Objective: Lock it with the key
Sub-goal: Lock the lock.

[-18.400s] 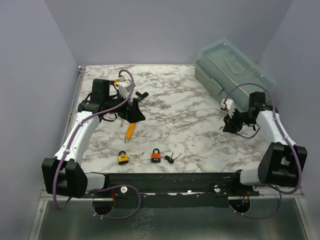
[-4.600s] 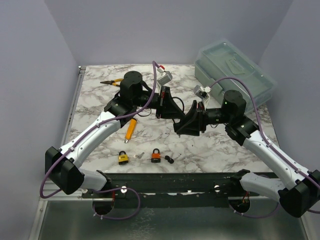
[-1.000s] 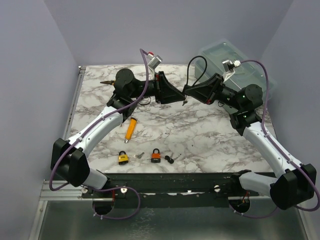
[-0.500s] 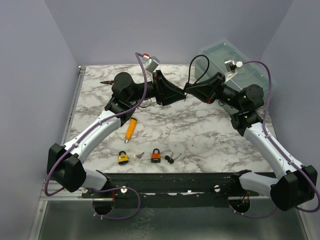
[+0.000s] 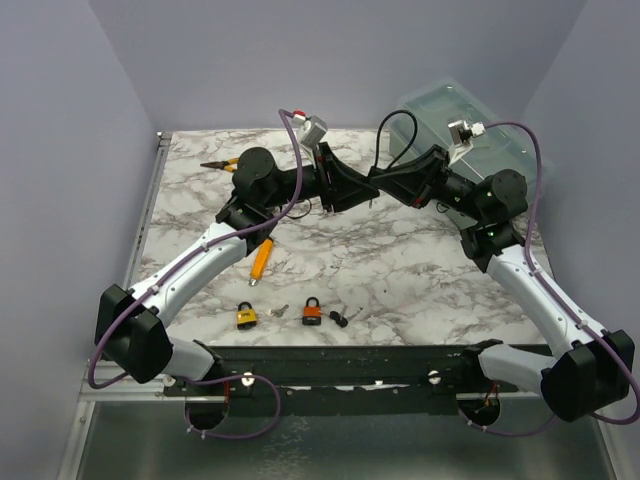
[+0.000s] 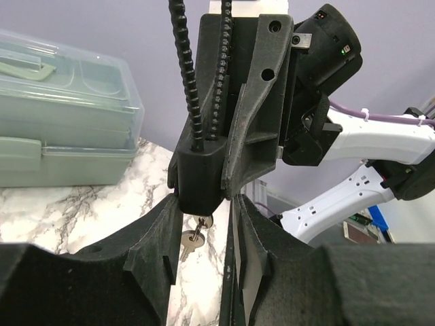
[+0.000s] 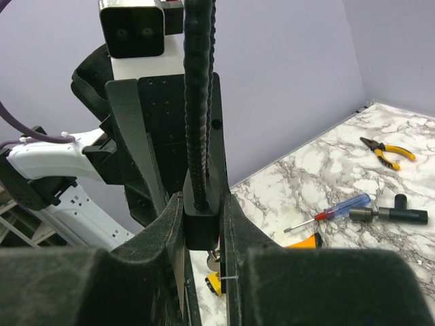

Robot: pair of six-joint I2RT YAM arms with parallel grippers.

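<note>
High over the table's far middle, my right gripper is shut on a black lock with a braided cable running up from it. A silver key hangs from the lock's underside. My left gripper faces it from the left, jaws apart on either side of the lock's lower end, and the key dangles loose in the gap. In the top view the two grippers meet tip to tip, left gripper against right gripper.
A yellow padlock, an orange padlock and loose keys lie near the front edge. An orange-handled tool, pliers, a screwdriver and a black T-tool lie at the left. A green toolbox stands back right.
The left arm has risen and shifted to the right, bringing its jaws round the lock's lower end and the hanging key. The right arm has risen and shifted to the left.
</note>
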